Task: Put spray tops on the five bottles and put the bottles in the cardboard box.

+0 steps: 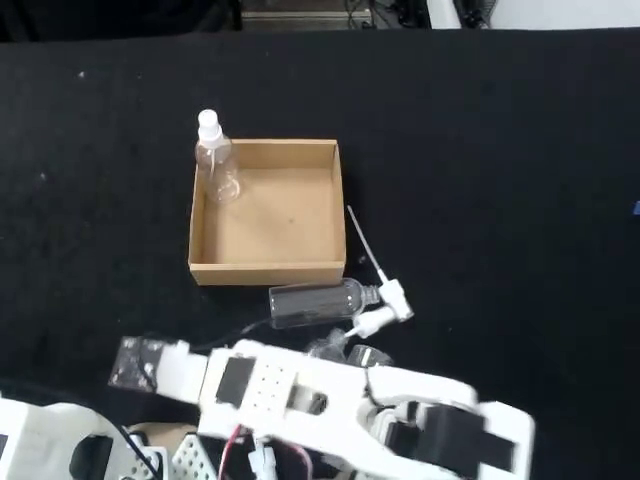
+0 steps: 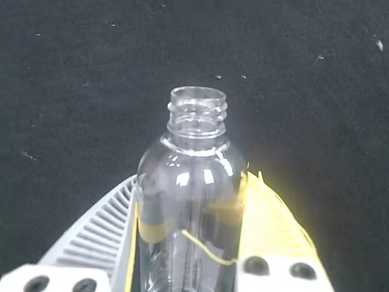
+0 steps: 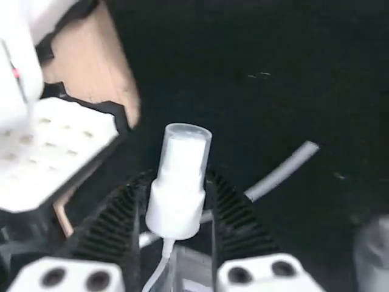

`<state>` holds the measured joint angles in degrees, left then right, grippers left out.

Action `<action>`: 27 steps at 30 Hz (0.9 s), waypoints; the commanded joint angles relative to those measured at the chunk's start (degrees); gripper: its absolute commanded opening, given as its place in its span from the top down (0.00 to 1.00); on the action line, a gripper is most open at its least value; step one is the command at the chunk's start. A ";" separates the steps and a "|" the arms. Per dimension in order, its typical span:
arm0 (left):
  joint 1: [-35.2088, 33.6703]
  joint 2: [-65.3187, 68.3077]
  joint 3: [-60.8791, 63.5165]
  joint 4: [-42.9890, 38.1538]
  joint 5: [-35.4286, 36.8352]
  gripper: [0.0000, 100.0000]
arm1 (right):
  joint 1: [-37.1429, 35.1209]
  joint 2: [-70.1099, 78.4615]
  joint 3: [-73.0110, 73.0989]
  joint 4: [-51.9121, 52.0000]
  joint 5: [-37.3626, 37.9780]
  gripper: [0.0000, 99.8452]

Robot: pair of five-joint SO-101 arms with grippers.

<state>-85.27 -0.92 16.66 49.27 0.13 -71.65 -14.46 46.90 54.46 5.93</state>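
The black bench [image 1: 500, 150] takes up most of the high view. White arm links are seen lying low across its lower edge; which arm is which cannot be told there. The cardboard box [image 1: 268, 270] sits left of centre, and one capped bottle [image 1: 216, 170] is seen standing at its upper-left corner, apparently inside. Just below the box a second bottle [image 1: 310, 303] lies on its side. A loose spray top [image 1: 395, 295] rests by its neck, with its dip tube [image 1: 362, 240] pointing up the frame.

The left gripper [image 2: 194, 182] is clenched on an open bottle [image 2: 197, 112], whose threaded neck is bare and points away over the bench. The right gripper [image 3: 177, 177] is clenched on a held spray top [image 3: 182, 152], with its tube hanging between the fingers.

The capping step is judged to be in hand. For the next move, the tube would need to be lined up with the open mouth and fed in, and the top then turned onto the threads.
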 commanded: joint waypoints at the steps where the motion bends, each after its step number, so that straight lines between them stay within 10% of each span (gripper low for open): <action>1: 4.88 -6.77 -3.03 4.92 0.26 0.97 | 4.40 -13.67 -3.56 6.77 0.53 0.99; 13: 32.40 -20.48 9.10 8.44 7.30 0.97 | 21.80 -52.09 -3.74 18.20 3.87 0.99; 27: 45.58 -42.64 27.56 -2.20 9.14 0.97 | 43.34 -64.75 -3.65 9.14 -2.90 0.99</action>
<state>-42.37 -37.32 44.44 49.27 8.92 -34.99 -78.99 46.73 67.30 3.56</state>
